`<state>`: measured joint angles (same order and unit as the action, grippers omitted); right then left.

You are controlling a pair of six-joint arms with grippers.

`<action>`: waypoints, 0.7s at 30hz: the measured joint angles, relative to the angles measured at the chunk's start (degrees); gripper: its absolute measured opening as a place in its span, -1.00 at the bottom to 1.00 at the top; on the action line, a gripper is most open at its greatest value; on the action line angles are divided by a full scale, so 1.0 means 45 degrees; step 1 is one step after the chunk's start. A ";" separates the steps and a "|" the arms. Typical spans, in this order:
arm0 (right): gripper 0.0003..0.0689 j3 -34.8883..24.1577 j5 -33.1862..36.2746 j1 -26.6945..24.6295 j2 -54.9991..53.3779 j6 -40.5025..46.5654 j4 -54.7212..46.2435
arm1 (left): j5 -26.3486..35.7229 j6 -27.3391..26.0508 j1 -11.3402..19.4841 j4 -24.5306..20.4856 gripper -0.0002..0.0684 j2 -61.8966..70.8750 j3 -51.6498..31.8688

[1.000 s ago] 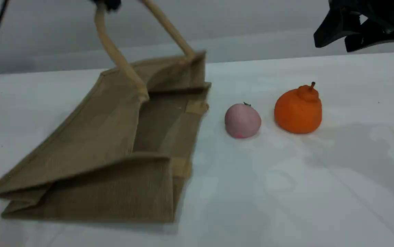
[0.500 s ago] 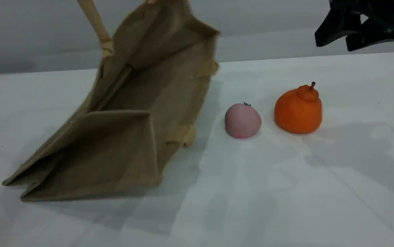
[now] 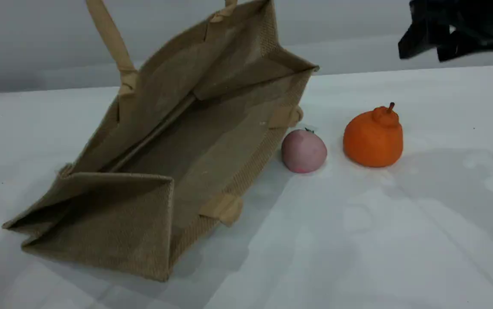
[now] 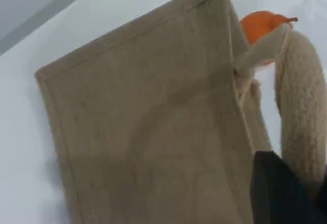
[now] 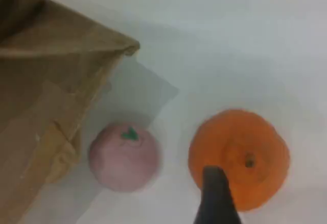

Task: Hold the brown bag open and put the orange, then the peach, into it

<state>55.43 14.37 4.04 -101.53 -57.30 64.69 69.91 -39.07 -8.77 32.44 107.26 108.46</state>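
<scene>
Nearest the camera, on the white table [image 3: 358, 240], lies the folded bottom end of the brown bag [image 3: 113, 231], a coarse woven jute tote whose near gusset is creased into a flat triangle resting on the cloth. From that end the bag rises and widens away from the camera, its mouth gaping toward the right so the smooth tan lining and a long inner fold show; short beige tabs are sewn on the lower rim of the mouth. Right of the bag's mouth the peach [image 3: 303, 151] sits, a small dull pink ball with a tiny dark green stem, just beside the rim or touching it; the pictures do not settle which. Right of the peach and a little apart stands the orange [image 3: 373, 137], bright, roundish, with a knobby top and a short brown stem. Bare table stretches in front of and to the right of both fruits, with only soft shadows across it. Farther back, the bag's far wall is lifted off the table by its beige rope handle [image 3: 111, 40], thick and fibrous, which runs up out of the picture; in the left wrist view the left gripper [image 4: 283, 193] is clamped on that handle. Beyond the orange, high at the upper right, the right gripper [image 3: 433, 40] hangs above the table with its jaws apart and nothing between them; its wrist view looks straight down on the orange.
</scene>
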 joint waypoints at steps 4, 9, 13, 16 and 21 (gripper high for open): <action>0.20 0.0000 0.0118 0.0000 -0.0710 -0.0965 0.0963 | 0.0006 0.0000 0.0000 0.0726 -0.77 -0.0165 0.0000; 0.20 0.0000 0.0118 0.0000 -0.1351 -0.2514 0.2408 | 0.0006 0.0491 0.0000 0.0804 -0.77 -0.0560 0.0000; 0.20 0.0125 0.0031 0.0000 -0.1722 -0.4098 0.3957 | 0.0014 0.0549 0.0000 0.1507 -0.77 -0.0788 0.0000; 0.20 0.0387 -0.0027 0.0000 -0.2000 -0.5366 0.5129 | 0.0014 0.0566 0.0000 0.1679 -0.77 -0.0788 0.0000; 0.20 0.0943 -0.0027 0.0000 -0.2652 -0.7064 0.6849 | 0.0014 0.0849 0.0000 0.0421 -0.77 -0.0776 0.0000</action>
<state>59.67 14.25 4.04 -113.46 -89.09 95.51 69.97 -35.25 -8.77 34.34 103.77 108.46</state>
